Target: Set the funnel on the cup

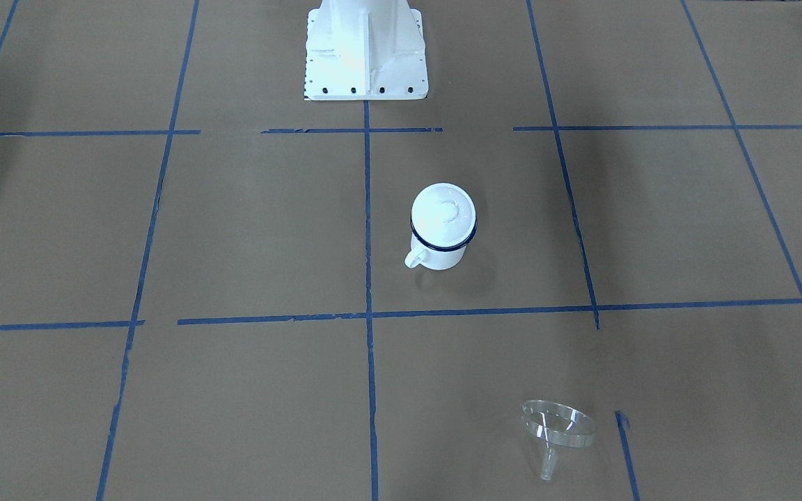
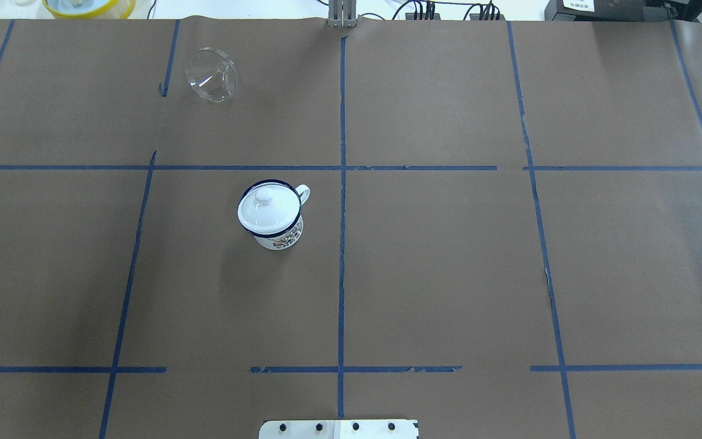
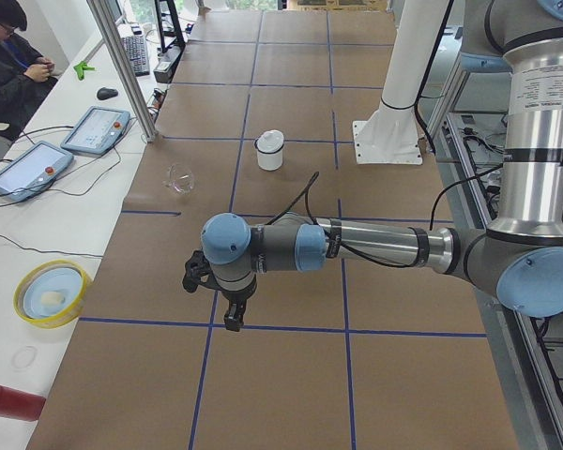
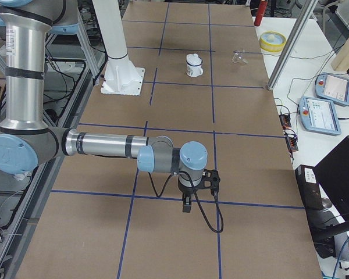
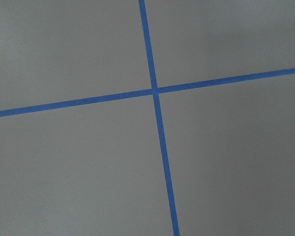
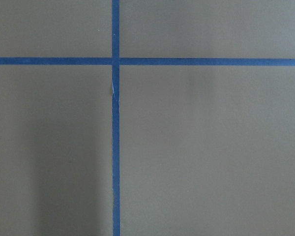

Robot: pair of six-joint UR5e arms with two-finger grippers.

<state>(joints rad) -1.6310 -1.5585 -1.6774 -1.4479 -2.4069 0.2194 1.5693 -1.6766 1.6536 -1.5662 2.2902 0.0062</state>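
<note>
The cup (image 1: pixel 439 256) is a white enamel mug with a dark blue rim; it stands upright near the table's middle, in the overhead view (image 2: pixel 279 238) left of the centre line. A white knobbed lid (image 1: pixel 444 212) sits on its mouth. The clear funnel (image 1: pixel 557 423) lies on its side near the far left edge (image 2: pixel 212 74), well apart from the cup. My left gripper (image 3: pixel 233 319) and right gripper (image 4: pixel 187 204) hang over bare table at opposite ends, far from both. They show only in the side views; I cannot tell whether they are open or shut.
The white robot pedestal (image 1: pixel 365 49) stands at the table's near edge. Beyond the far edge are a yellow bowl (image 3: pixel 52 292), two teach pendants (image 3: pixel 28 169), an aluminium post (image 3: pixel 122 66) and a seated person (image 3: pixel 9 56). Both wrist views show only brown paper with blue tape lines.
</note>
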